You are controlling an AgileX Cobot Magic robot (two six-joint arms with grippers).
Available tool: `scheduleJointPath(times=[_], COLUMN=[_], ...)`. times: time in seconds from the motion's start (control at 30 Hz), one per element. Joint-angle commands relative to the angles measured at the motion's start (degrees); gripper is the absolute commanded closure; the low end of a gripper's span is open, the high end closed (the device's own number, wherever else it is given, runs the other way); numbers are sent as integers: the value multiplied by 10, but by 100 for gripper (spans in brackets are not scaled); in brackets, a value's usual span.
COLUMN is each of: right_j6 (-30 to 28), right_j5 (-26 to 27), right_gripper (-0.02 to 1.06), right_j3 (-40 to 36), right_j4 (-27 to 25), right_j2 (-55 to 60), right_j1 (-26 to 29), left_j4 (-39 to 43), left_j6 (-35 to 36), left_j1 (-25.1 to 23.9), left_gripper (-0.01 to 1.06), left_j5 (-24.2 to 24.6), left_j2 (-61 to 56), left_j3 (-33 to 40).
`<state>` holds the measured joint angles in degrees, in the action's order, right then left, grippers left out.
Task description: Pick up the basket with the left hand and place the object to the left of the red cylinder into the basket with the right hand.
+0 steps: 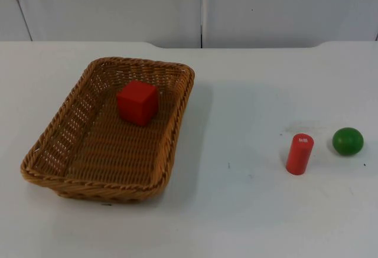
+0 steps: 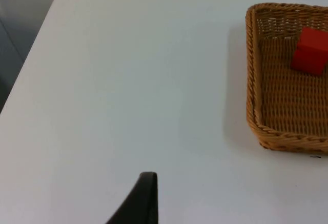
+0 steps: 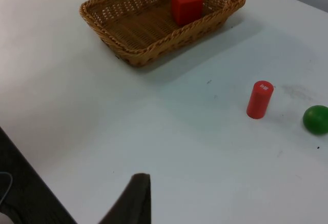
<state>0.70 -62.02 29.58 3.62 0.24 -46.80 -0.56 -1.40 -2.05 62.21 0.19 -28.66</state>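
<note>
A brown woven basket (image 1: 100, 188) rests on the white table at the left. A red cube (image 1: 137, 101) lies inside it toward the far end. The red cylinder (image 1: 299, 154) stands upright at the right, with a green ball (image 1: 347, 141) just to its right. My left gripper (image 2: 147, 196) hovers over bare table, well clear of the basket (image 2: 251, 80) and the cube (image 2: 310, 52). My right gripper (image 3: 138, 196) is high above the table's near side, far from the basket (image 3: 169, 42), the cube (image 3: 186, 5), the cylinder (image 3: 259, 100) and the ball (image 3: 315, 119).
The grey partition wall (image 1: 201, 7) closes the table's far side. Bare white table (image 1: 242, 134) lies between the basket and the cylinder. A table edge (image 2: 25, 65) runs beyond the left gripper.
</note>
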Motion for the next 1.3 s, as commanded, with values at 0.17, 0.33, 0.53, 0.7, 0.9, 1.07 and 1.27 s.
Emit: scheduleJointPath(times=[0.17, 0.33, 0.53, 0.7, 0.9, 1.07, 1.27], right_j6=[-1, -1, -1, -1, -1, -1, -1], right_j5=[2, 2, 2, 2, 2, 2, 2], right_gripper=[-1, -1, -1, -1, -1, -1, -1], right_j3=[-1, -1, -1, -1, -1, -1, -1], right_j4=[3, 3, 3, 3, 3, 3, 3], right_j2=[-2, -2, -2, -2, -2, -2, -2], right_j1=[2, 5, 5, 5, 31, 98, 168], left_j4=[1, 1, 1, 1, 1, 1, 1], left_j6=[1, 1, 1, 1, 1, 1, 1], left_j1=[-3, 0, 0, 0, 0, 0, 0], left_gripper=[0, 0, 0, 0, 0, 0, 0], left_j5=[-6, -6, -6, -6, -6, -6, -6], left_j2=[-2, -2, -2, -2, -2, -2, -2], left_j3=[3, 3, 3, 3, 3, 3, 3])
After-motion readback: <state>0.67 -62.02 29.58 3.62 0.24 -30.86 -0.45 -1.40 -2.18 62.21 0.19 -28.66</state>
